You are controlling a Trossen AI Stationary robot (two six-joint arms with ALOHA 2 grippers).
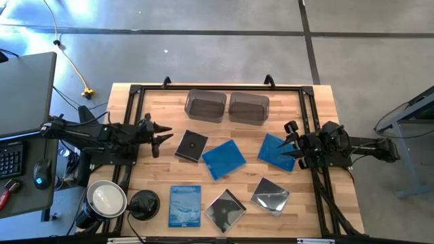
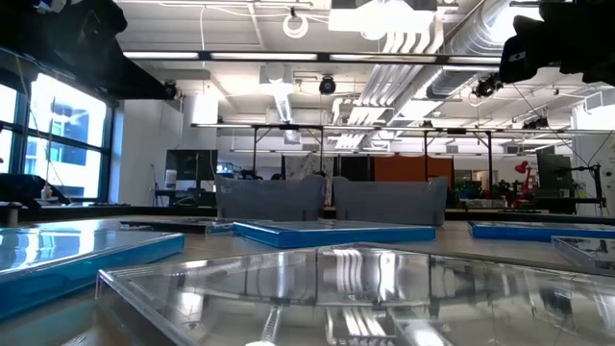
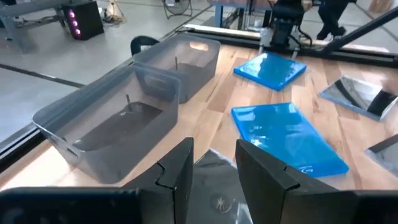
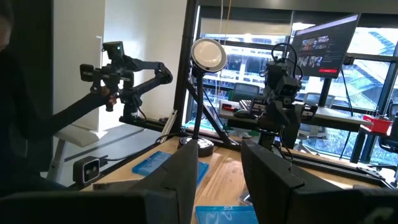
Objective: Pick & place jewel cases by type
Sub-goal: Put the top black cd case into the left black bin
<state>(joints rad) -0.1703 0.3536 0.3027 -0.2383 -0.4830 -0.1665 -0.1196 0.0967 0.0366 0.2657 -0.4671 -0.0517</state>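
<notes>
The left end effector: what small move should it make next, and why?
Probably lower the left end effector onto the black case just ahead of it. Its fingers stand parted with nothing between them, that case is the nearest one, and both tubs look empty. The right end effector waits, parted, by a blue case.

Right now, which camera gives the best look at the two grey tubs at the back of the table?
The left wrist view: the two tubs fill much of the picture, side by side and empty. The high view shows them small, from straight above. The low view shows only their walls far off. The right wrist view misses them.
</notes>
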